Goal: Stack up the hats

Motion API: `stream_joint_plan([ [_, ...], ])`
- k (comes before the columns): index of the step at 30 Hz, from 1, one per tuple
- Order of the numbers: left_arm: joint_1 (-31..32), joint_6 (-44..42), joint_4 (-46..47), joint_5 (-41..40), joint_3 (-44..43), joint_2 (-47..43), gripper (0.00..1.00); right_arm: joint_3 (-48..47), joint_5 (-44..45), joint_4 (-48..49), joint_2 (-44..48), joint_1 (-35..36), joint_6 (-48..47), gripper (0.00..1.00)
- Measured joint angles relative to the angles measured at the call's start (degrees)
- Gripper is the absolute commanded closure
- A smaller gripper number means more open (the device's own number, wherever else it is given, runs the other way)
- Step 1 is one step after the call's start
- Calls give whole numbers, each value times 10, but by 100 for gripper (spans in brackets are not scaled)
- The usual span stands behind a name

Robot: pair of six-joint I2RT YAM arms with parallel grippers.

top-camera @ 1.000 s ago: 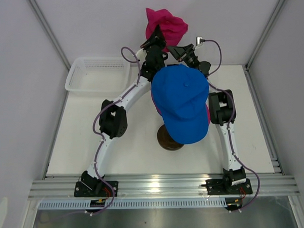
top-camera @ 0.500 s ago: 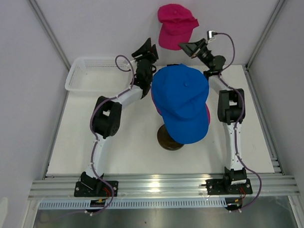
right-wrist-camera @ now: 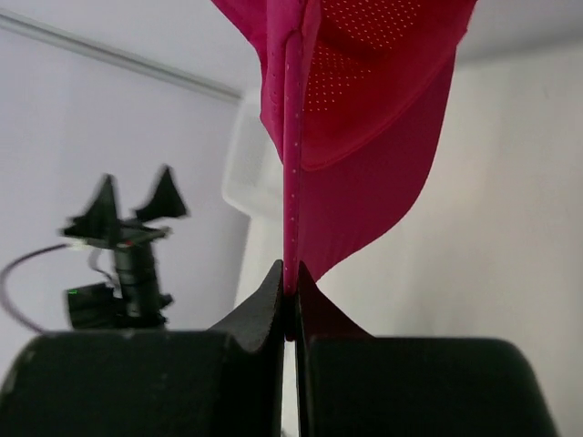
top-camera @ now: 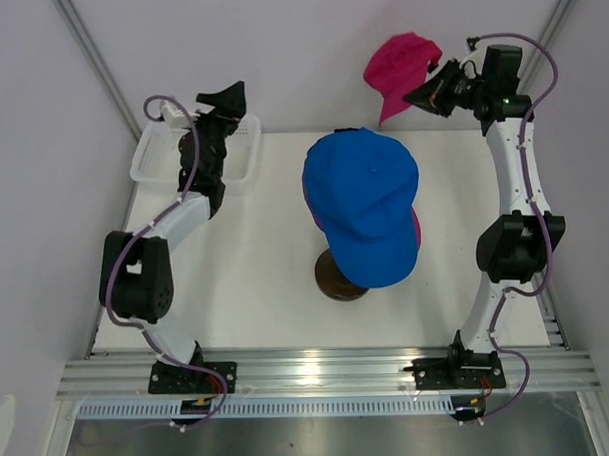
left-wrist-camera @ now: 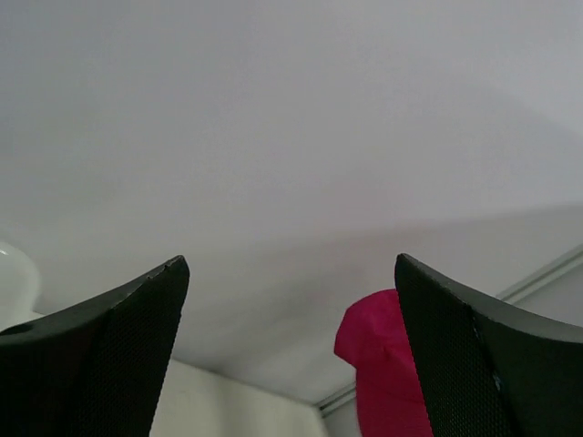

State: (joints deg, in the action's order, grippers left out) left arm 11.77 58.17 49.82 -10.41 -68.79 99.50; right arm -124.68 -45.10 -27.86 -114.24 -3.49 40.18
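Right fingers (right-wrist-camera: 278, 296) clamped on pink hat (top-camera: 401, 70) edge, aloft far right | left fingers (top-camera: 227, 95) wide, empty, far left | blue hat (top-camera: 364, 201) over desk (top-camera: 237, 290) centre | risk: thin one-point pinch, so hat may slip or swing off-centre.

Left arm (top-camera: 179, 214) and right arm (top-camera: 511, 169) look alike: slim white tubes linked by bulky black joint housings (top-camera: 136, 284). Thin purple cables (top-camera: 164, 97) loop alongside. The black bases (top-camera: 190, 377) carry some red wiring. The fingers (left-wrist-camera: 109, 364) are matte black, tapered and finely dimpled.
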Motion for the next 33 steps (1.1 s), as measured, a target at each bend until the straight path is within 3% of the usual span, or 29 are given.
stream_joint_plan([
  [7,61,-333,-52,49,-6,-78,0,26,28,-311,4,5,-128,100],
  [11,62,-454,-83,66,-4,-89,1,74,15,-360,7,-1,-156,100],
  [15,59,-516,-131,90,-3,-89,0,155,-25,-298,28,-14,-134,100],
  [18,59,-531,-149,110,-3,-89,0,162,-61,-238,27,-16,-117,100],
  [26,58,-547,-233,143,-35,-89,1,-114,-116,-204,-89,-9,-92,100],
  [29,55,-548,-246,148,-49,-89,0,-137,-146,-134,-92,-17,-28,100],
  [33,50,-551,-252,157,-49,-99,1,-101,-155,33,-69,-14,116,100],
])
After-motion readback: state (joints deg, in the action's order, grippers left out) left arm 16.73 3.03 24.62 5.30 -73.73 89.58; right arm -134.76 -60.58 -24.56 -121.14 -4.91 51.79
